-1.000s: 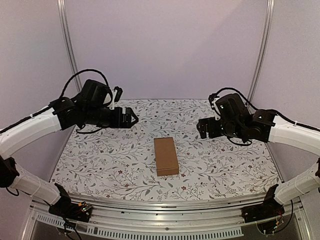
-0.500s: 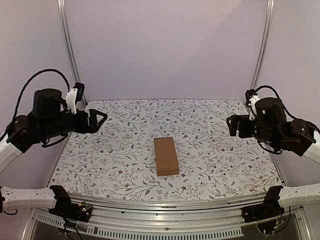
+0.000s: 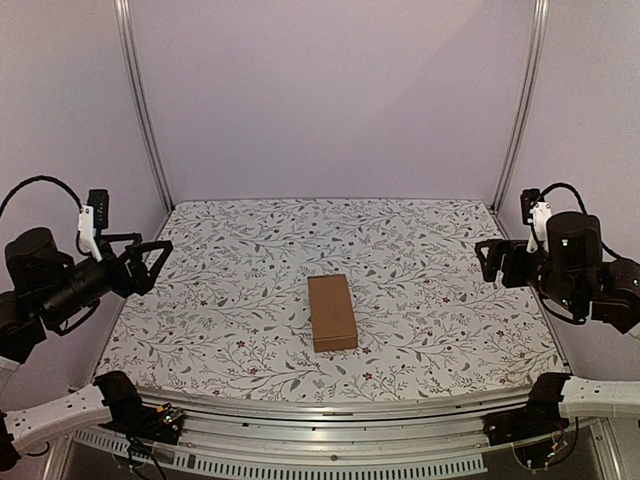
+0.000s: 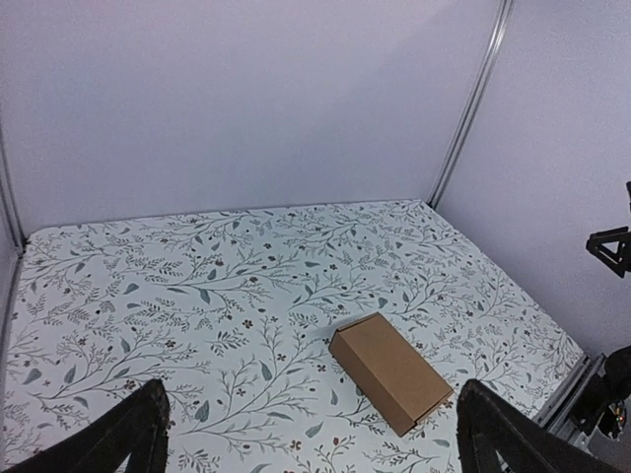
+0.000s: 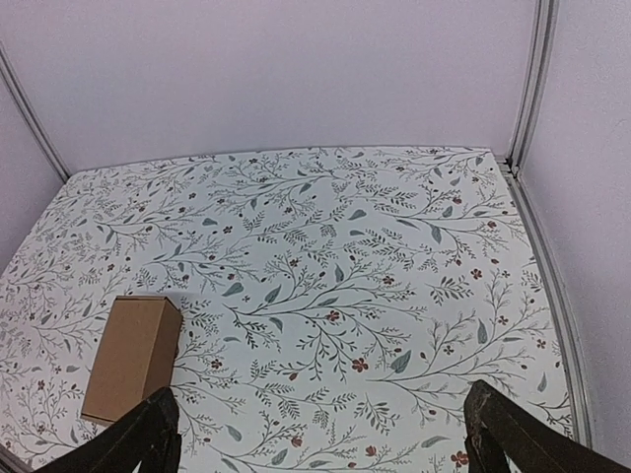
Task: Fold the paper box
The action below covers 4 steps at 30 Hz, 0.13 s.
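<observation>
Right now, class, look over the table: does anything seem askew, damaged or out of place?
Nothing stands out. The paper box lies closed and flat near the middle of the table, with no visible tear or dent. The left gripper and right gripper are both open, off to the sides and clear of it.

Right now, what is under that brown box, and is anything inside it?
The paper box lies closed, flat on the flowered table cover; nothing else shows under it. Its inside is hidden by its own walls.
</observation>
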Available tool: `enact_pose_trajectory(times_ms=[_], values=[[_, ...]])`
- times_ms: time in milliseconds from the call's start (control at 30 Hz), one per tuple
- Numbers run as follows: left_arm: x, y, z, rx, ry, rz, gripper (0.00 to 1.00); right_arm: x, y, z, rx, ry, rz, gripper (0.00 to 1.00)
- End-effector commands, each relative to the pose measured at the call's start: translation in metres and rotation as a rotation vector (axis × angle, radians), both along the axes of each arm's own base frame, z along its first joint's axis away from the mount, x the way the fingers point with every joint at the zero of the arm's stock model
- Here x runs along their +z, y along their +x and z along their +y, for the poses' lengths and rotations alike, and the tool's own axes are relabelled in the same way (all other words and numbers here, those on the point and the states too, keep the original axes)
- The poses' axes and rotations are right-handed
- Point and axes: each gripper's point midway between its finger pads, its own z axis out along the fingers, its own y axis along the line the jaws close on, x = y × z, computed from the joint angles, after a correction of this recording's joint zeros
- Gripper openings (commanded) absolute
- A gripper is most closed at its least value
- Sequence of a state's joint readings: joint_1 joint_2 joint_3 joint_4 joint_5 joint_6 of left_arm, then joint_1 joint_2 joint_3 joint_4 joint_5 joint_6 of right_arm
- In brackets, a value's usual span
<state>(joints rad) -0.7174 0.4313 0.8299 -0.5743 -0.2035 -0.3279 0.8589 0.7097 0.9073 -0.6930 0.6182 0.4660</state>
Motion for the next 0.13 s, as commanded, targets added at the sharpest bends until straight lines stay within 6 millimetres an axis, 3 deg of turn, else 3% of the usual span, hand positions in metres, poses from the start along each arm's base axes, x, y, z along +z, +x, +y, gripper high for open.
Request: enact_pose_trajectory(times_ms=[0, 100], values=[[-0.0016, 0.0045, 0.0045, 0.03, 0.014, -0.015, 1.0, -0.011, -0.0016, -0.0043, -0.009, -0.027, 0.025, 0.99], [-0.0037, 0.0061, 0.0019, 0.024, 0.021, -0.001, 0.99, -0.0078, -0.0005, -0.0069, -0.029, -0.02, 0.014, 0.99]])
